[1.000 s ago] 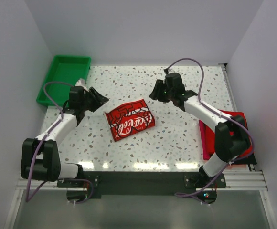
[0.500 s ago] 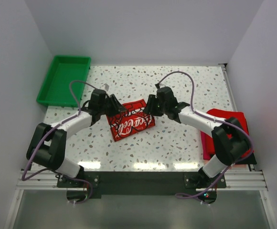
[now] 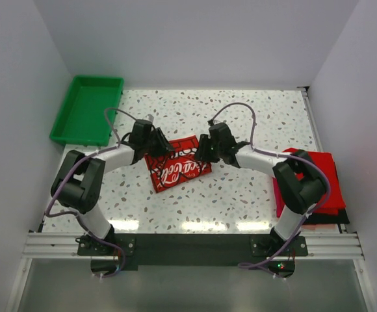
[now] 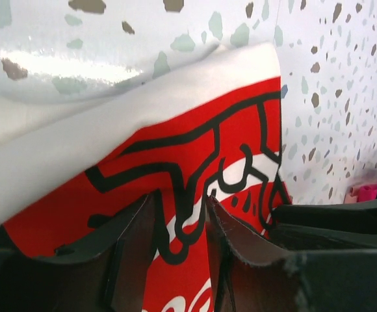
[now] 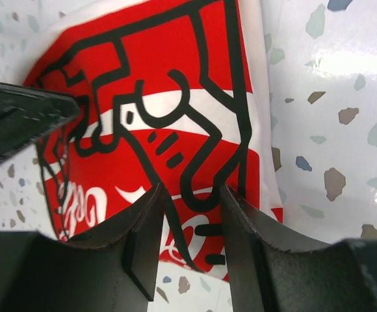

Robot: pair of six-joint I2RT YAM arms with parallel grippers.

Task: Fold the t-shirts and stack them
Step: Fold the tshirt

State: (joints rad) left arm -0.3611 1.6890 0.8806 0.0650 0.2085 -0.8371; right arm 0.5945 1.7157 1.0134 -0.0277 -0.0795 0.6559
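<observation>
At table centre: folded off-white t-shirt [image 3: 177,164], soft cloth, red-and-white print with black outlines, lies flat on glossy speckled table [image 3: 253,117]. Over its far-left corner, left gripper [image 3: 161,148]; over far-right, right gripper [image 3: 201,148]. Both half-open, narrow gap, print showing between black fingers, nothing pinched. Cannot tell whether tips touch cloth. Off right: red t-shirts [image 3: 315,172], stacked

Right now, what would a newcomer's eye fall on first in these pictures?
The folded off-white cloth t-shirt with red-and-white printed graphic lies centrally, with the left gripper and right gripper poised open at its far corners. A green plastic tray sits at the far left corner, and a stack of red t-shirts at the right edge.
</observation>
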